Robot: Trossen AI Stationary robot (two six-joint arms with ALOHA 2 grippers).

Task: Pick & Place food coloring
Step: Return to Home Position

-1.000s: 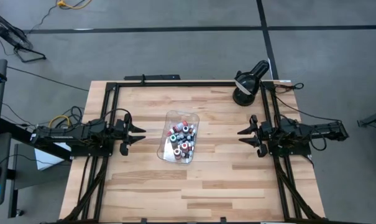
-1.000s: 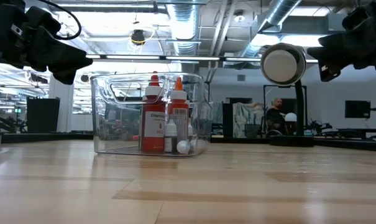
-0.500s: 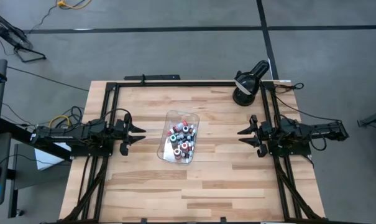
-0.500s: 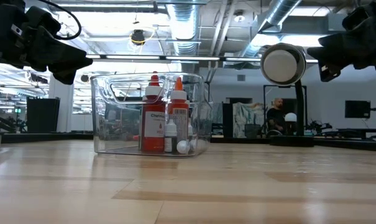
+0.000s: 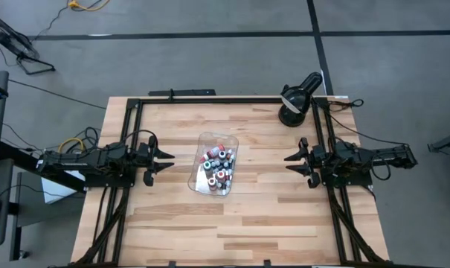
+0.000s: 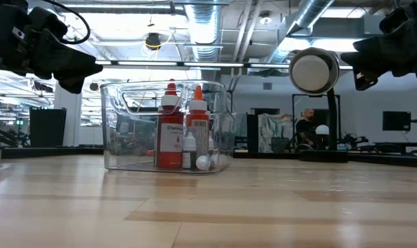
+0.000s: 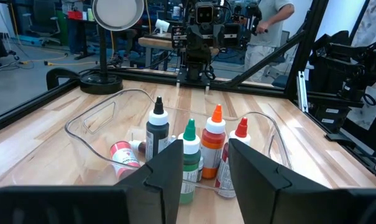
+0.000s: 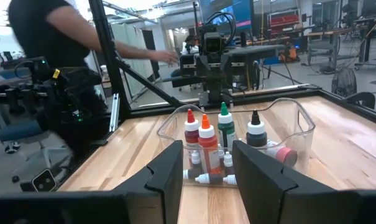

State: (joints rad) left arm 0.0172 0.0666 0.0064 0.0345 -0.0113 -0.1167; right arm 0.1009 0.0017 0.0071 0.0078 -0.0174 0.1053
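Bottles [image 5: 218,167] in clear tray [image 5: 217,139] mid-table, left tool [image 5: 168,161] & right tool [image 5: 290,163] both released, well apart at opp. edges.

A light plank-wood table [image 5: 247,216] fills the middle of the high view, edged by a black metal frame [image 5: 210,100]. A clear rectangular plastic tray [image 5: 219,135] sits just left of centre. A black round-headed lamp [image 5: 293,104] stands at the table's upper right corner. Black tape lines [image 5: 210,34] cross the grey floor [image 5: 210,59] along the top. A person in a dark top [image 8: 57,37] stands at the upper left of the right wrist view.
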